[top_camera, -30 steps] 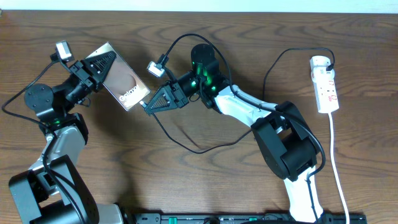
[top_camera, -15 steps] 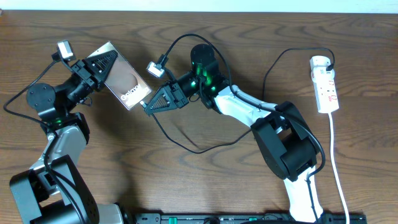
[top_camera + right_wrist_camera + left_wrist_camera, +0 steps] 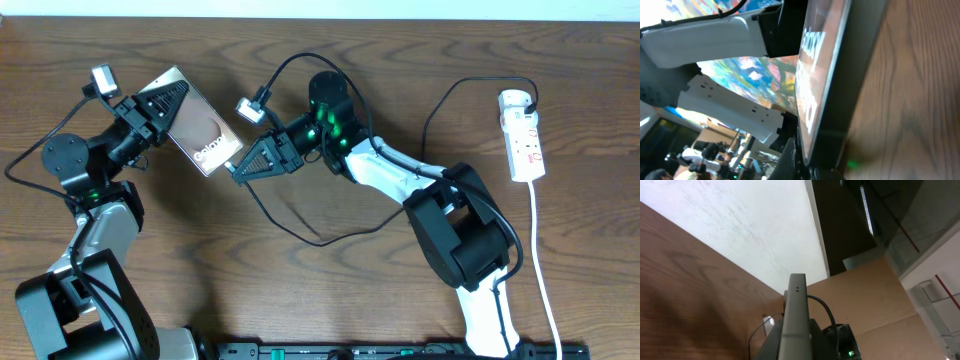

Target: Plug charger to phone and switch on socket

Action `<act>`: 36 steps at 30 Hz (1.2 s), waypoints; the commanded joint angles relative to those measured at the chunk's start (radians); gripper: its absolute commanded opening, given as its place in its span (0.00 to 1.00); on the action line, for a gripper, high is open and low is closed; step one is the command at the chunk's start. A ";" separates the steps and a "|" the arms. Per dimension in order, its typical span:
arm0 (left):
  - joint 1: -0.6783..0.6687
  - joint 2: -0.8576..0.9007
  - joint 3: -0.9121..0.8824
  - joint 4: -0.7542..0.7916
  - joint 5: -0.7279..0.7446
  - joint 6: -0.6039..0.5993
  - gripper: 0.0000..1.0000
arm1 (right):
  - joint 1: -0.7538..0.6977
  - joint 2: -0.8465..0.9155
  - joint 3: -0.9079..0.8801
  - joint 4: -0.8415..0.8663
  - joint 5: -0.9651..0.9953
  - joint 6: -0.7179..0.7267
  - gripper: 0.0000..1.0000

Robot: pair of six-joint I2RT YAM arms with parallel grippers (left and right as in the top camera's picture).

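My left gripper (image 3: 163, 108) clamped the phone (image 3: 203, 135), tilted, at 10 o'clock. My right gripper (image 3: 240, 171), closed on the charger (image 3: 290, 228) tip, sat at its lower edge; I judged the tip needed squaring to the port before pushing. The table (image 3: 330, 300) offered open wood toward 6 o'clock, with the socket (image 3: 524, 138) well apart at 3 o'clock.

You see a brown wooden table (image 3: 300, 300) with dark grain. Along the near edge of the table lies a long black bar (image 3: 400, 351). Behind the far edge of the table stands a white wall (image 3: 740, 225) and, beside it, brown cardboard (image 3: 875, 295). High above the table, a thin light strip (image 3: 866, 207) shines.
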 commanded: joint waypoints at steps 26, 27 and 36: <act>-0.043 -0.013 0.013 0.087 0.099 -0.011 0.07 | -0.016 -0.018 0.011 0.061 0.129 0.183 0.01; -0.047 -0.013 0.013 0.087 0.096 -0.011 0.07 | -0.016 -0.018 0.011 0.061 0.132 0.181 0.01; -0.051 -0.013 0.013 0.087 0.085 -0.011 0.07 | -0.031 -0.018 0.011 0.061 0.159 0.181 0.01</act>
